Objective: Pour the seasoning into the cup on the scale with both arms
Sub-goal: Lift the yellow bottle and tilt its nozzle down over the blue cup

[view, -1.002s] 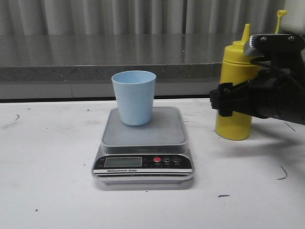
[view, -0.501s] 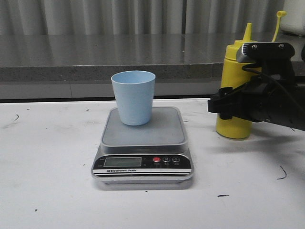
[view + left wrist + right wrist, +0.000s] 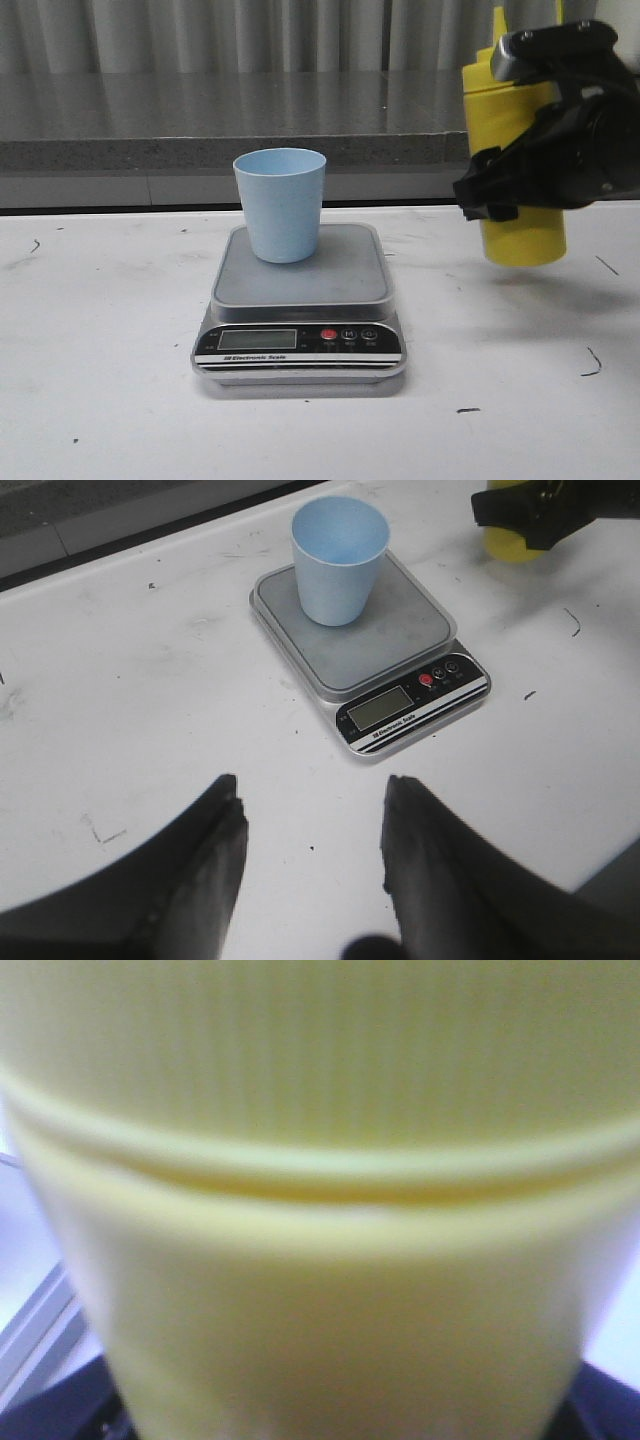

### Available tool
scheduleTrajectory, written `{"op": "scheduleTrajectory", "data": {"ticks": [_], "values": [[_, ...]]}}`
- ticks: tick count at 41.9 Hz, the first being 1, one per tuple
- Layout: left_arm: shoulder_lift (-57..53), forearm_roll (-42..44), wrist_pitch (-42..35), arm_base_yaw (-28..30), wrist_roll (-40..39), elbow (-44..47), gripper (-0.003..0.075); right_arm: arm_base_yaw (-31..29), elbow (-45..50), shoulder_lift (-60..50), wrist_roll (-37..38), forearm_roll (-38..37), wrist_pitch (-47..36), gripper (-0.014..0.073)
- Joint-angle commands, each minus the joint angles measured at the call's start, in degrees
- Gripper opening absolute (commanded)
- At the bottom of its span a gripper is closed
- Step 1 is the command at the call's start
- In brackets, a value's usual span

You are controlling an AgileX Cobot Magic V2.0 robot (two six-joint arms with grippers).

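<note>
On scale [image 3: 300, 280], blue cup [image 3: 281, 203], right tool [image 3: 500, 195] pinching yellow bottle [image 3: 520, 175] aloft, left tool [image 3: 310, 855] spread

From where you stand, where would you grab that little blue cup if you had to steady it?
Judging by its shape, around the upper wall of the blue cup, coming level from the left with the open left pincer. It stands upright on the scale and narrows toward its base, so a low grip could slip.

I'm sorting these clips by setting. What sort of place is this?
Probably a lab test bench, not a kitchen: a scuffed white table holding only a scale, cup and yellow bottle, before a grey ledge.
</note>
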Motion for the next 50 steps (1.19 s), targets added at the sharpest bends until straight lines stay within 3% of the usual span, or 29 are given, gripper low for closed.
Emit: {"op": "scheduleTrajectory", "data": {"ticks": [1, 10, 19, 31, 50], "values": [[0.0, -0.6, -4.0, -0.3, -0.3, -1.4, 0.0313, -0.3, -5.0, -7.3, -5.7, -0.6, 5.2, 0.03], [0.0, -0.6, -4.0, -0.3, -0.3, -1.4, 0.0313, 0.2, -17.4, -12.1, -13.7, -4.1, 29.6, 0.03], [0.0, -0.6, -4.0, -0.3, -0.3, -1.4, 0.0313, 4.2, -28.0, -10.2, -13.9, -11.3, 47.7, 0.03], [0.0, -0.6, -4.0, -0.3, -0.3, -1.4, 0.0313, 11.1, -31.9, -6.0, -10.6, -25.4, 55.0, 0.03], [0.0, -0.6, -4.1, -0.3, -0.3, -1.4, 0.0313, 20.8, -32.5, 1.3, 0.4, -63.2, 68.8, 0.03]]}}
